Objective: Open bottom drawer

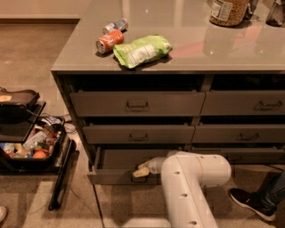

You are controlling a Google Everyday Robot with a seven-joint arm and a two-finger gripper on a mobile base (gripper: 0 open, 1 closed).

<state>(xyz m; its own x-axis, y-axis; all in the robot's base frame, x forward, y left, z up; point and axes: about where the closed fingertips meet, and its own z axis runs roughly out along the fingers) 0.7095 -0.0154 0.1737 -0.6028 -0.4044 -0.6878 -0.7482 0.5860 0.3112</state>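
Observation:
The bottom drawer (pixel 111 177) of the left column is a slim grey-brown drawer and stands partly pulled out, with a strip of its grey interior (pixel 122 156) showing. My gripper (pixel 141 171) sits right at the drawer's front edge, over the small dark handle (pixel 139 179) in the middle. The cream fingertips point left. My thick white arm (pixel 191 178) comes up from the bottom of the view and hides the drawer's right part.
Two taller drawers (pixel 137 103) sit above it, and a second column (pixel 242 133) lies to the right. Two cans (pixel 109 41), a green bag (pixel 141 50) and a jar (pixel 228 11) are on the counter. A black bin (pixel 26 149) and a dark bar (pixel 62 178) lie on the floor at left, and a shoe (pixel 249 202) at right.

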